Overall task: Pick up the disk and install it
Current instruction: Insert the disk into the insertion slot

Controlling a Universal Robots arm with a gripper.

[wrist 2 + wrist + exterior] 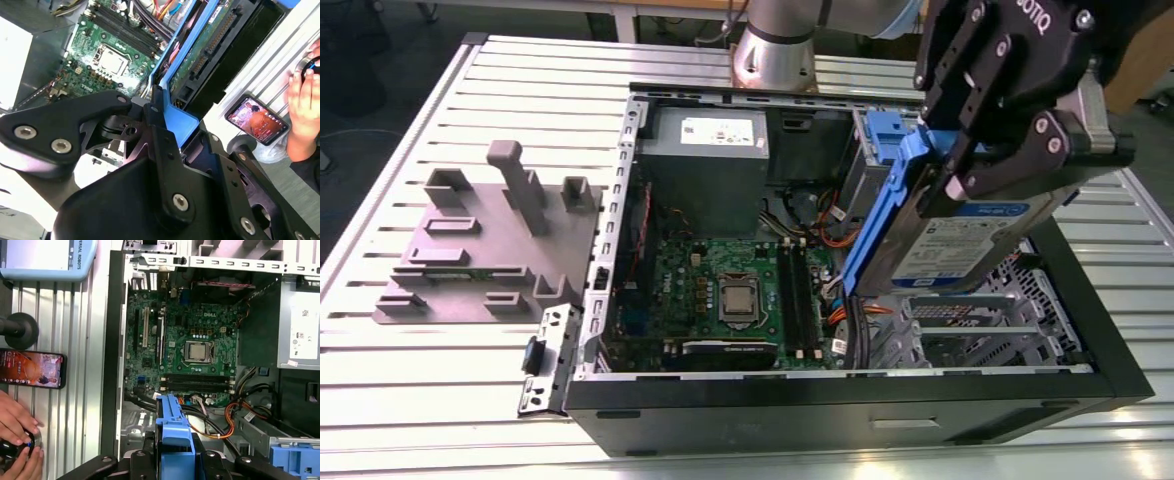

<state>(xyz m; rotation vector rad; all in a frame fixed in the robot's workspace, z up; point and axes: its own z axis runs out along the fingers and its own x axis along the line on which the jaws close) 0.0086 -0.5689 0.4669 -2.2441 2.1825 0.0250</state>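
Pincer [974, 185] is closed on the disk [958, 245], clamped across its blue rails. The disk hangs tilted, label outward, above the drive cage [987, 330] at the exterior view's right of the open computer case [854, 410]. It is not seated. Orange cables [834, 215] run near its lower rail.

Second wrist view: the pincer [160, 125] grips the rail end, and the disk [210, 45] is seen nearly edge-on. A hand [305, 95] and a phone [257, 120] rest on the surface [280, 60] outside the case.

First wrist view: the disk [172, 427] rail sits between the pincer [174, 460] fingers, near the motherboard [185, 350].

Judgement: level the disk so its rails lie parallel to the cage guides. Grip firmly, avoid the cables, go slowly.
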